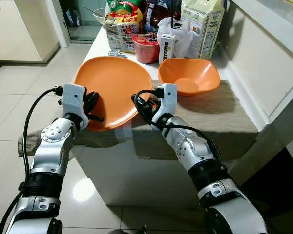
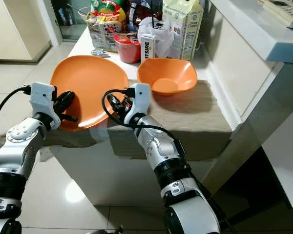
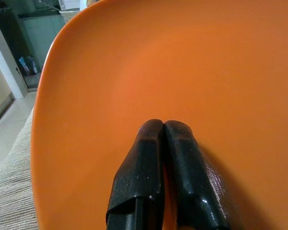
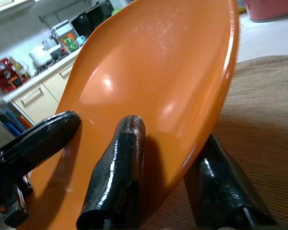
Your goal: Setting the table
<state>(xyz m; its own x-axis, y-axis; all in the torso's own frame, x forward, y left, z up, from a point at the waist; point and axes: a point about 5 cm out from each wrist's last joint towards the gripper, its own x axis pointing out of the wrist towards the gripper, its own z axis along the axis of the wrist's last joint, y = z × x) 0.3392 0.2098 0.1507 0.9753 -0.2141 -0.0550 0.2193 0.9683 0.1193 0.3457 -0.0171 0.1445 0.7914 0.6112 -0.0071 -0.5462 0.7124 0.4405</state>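
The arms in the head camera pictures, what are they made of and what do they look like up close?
Both arms are shiny silver metal segments joined by black ribbed rings. Each wrist carries a white boxy housing. The left end effector and right end effector each have two long glossy black fingers. A black cable loops alongside the left arm, and another curls around the right wrist.

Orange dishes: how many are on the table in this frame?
2. The large orange plate sits at the near left of the cloth, gripped at its edge by the right pincer. The orange bowl rests behind it to the right.
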